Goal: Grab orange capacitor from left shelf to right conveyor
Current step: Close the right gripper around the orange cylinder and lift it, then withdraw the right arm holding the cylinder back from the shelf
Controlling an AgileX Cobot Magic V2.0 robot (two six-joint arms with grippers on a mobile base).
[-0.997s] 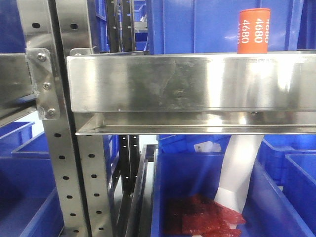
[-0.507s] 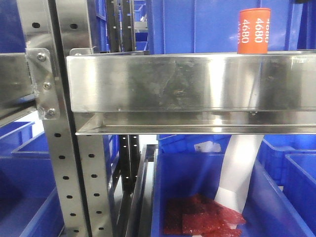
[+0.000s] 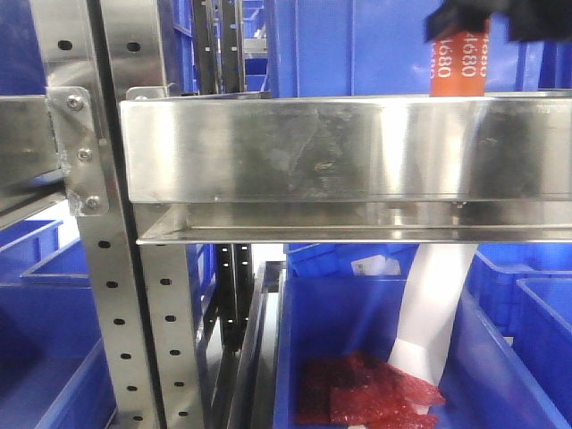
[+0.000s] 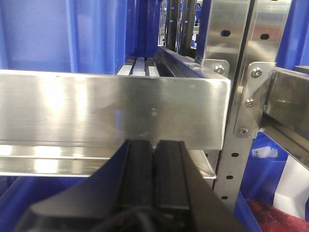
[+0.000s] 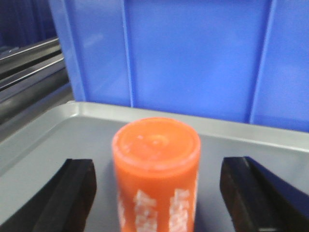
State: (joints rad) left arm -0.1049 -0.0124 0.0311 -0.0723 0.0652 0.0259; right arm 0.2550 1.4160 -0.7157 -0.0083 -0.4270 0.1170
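Right wrist cam: my right gripper has its jaws wide open around the orange capacitor, w/ one black finger to its left and one to its right. Both are apart from its sides, no contact. The capacitor stands upright on a grey tray w/ a raised rim, and a blue bin wall rises just behind it. White print runs down its side, too blurred in this view to read. Front cam: the capacitor is at the far right on the upper level of the steel shelf. Its lower part is hidden behind the shiny front rail, and black gripper hardware blurs across its top. Left wrist cam: my left gripper hangs near the rail, by its end next to a perforated post. Its jaws are pressed together w/ nothing between them. Below the shelf in the front cam, a blue bin holds red packets, and a white sheet leans up toward the rail's underside.
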